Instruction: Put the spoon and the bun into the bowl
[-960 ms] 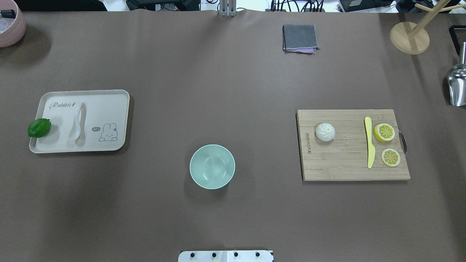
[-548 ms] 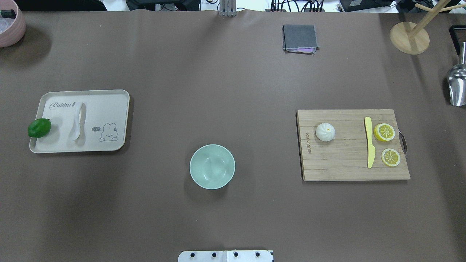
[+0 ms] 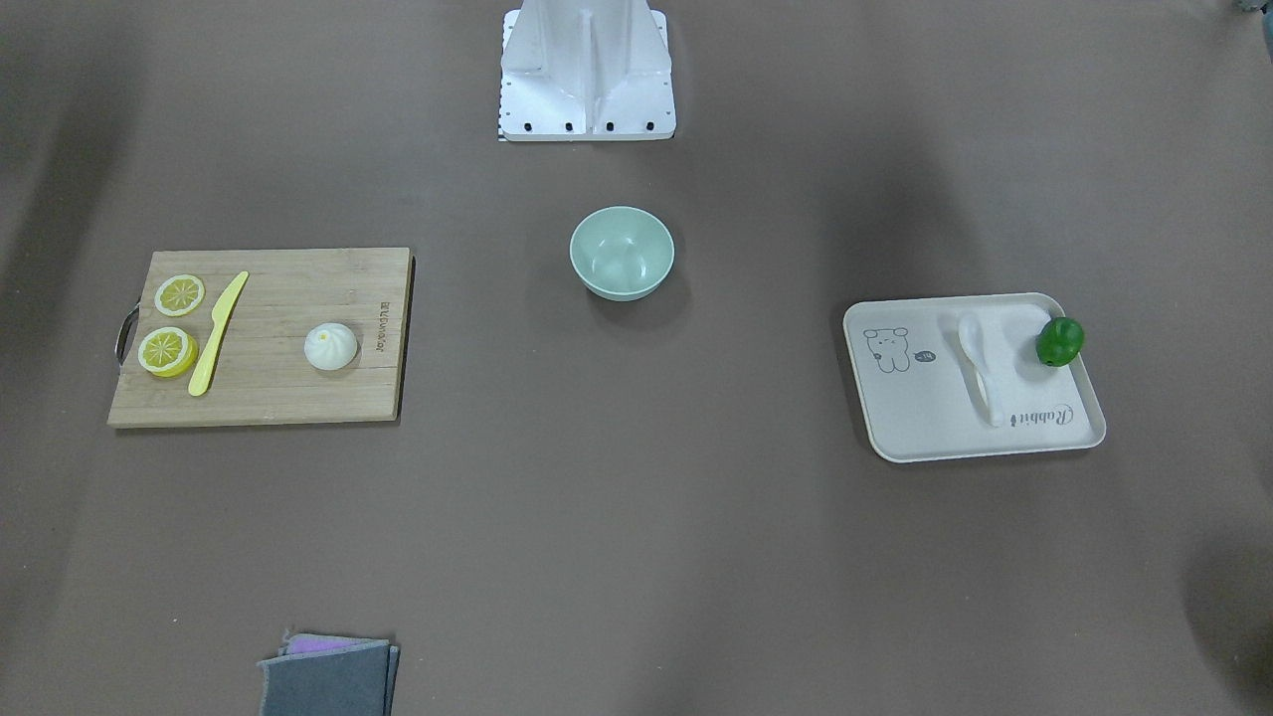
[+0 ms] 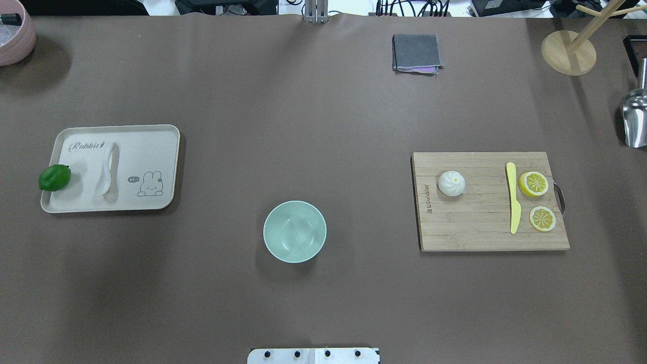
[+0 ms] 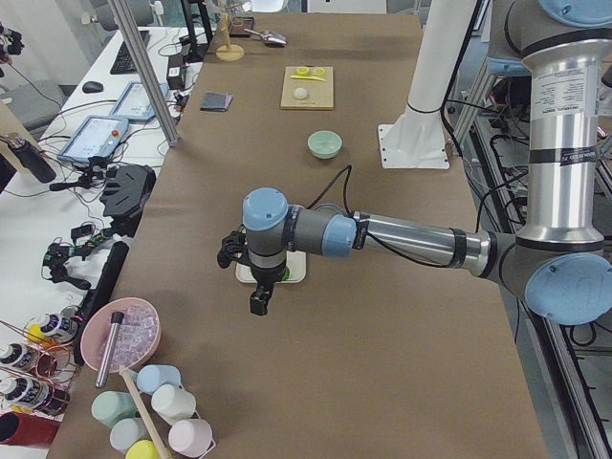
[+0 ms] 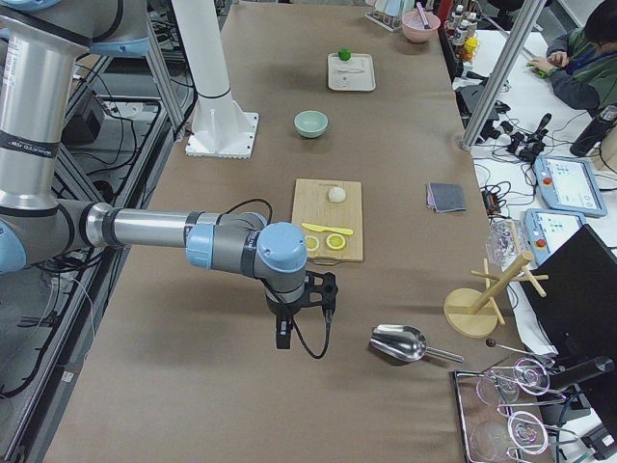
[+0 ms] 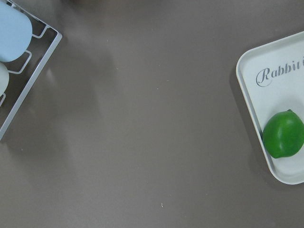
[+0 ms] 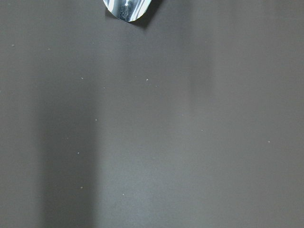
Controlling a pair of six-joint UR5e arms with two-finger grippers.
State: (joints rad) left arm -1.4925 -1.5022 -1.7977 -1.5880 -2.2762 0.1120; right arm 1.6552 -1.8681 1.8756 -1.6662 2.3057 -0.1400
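The white spoon [image 4: 104, 174] lies on a cream tray [image 4: 151, 146] at the left, next to a green lime [image 4: 54, 177]. The white bun [image 4: 451, 183] sits on a wooden cutting board [image 4: 480, 227] at the right. The empty mint-green bowl [image 4: 294, 231] stands between them, near the robot's base. Neither gripper shows in the overhead or front views. My left gripper [image 5: 256, 304] hangs beyond the tray's outer end, in the exterior left view only. My right gripper [image 6: 282, 333] hangs past the board, in the exterior right view only. I cannot tell whether either is open or shut.
A yellow knife [image 4: 513, 197] and two lemon slices [image 4: 534, 183] share the board. A folded grey cloth [image 4: 416, 52], a wooden mug tree [image 4: 568, 50], a metal scoop [image 4: 634, 119] and a pink bowl [image 4: 12, 35] stand at the table's far edge and ends.
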